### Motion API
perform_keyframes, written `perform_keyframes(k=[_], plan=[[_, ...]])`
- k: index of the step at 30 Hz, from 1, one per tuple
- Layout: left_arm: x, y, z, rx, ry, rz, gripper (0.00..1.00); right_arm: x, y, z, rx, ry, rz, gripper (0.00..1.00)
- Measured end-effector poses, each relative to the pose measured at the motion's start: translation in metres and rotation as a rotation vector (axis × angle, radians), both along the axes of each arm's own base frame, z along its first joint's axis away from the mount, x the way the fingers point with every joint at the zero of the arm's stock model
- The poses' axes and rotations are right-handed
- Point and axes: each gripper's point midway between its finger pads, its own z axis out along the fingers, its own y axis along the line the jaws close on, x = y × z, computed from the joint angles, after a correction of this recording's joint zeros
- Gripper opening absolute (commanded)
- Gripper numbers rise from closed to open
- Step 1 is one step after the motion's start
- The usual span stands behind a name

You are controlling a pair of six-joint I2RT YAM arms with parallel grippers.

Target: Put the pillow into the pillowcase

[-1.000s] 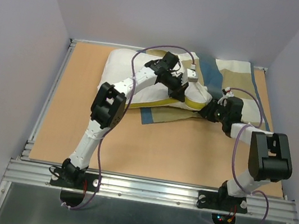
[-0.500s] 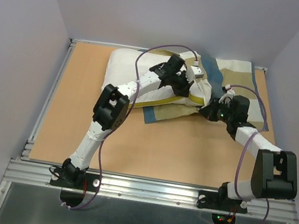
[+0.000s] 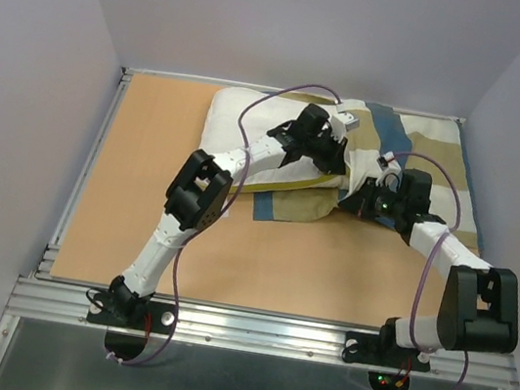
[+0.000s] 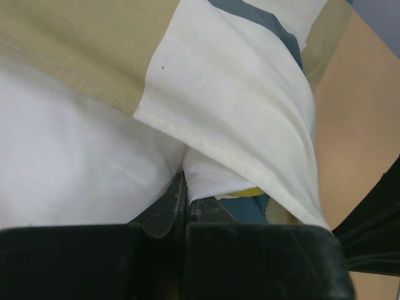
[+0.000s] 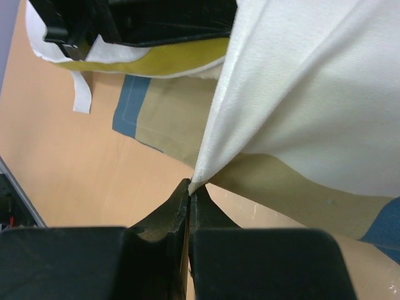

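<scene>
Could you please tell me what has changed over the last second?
The left gripper carried the pillow rightward, deeper into the pillowcase, whose upper layer now covers the pillow's right end. The right arm swung its elbow toward the near edge. Unchanged: the left gripper stays shut. The right gripper has closed, holding the pillowcase's edge in roughly the same place.

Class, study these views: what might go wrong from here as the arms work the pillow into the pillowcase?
The right gripper pinches only the very edge of the pillowcase; the cloth might slip free under pull. The left gripper is shut on a small fold of the pillow, so it may lose hold. The grippers sit close together and could collide.
</scene>
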Motion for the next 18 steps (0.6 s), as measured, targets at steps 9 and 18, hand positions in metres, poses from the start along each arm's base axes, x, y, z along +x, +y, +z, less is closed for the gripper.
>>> perform_keyframes(k=[9, 18], plan=[[-0.043, 0.048, -0.015, 0.056, 0.063, -0.104, 0.96, -0.002, 0.003, 0.007, -0.019, 0.068, 0.023, 0.50], [0.019, 0.182, 0.088, 0.154, -0.277, 0.061, 0.80, 0.034, -0.011, 0.053, -0.149, -0.021, -0.028, 0.61]])
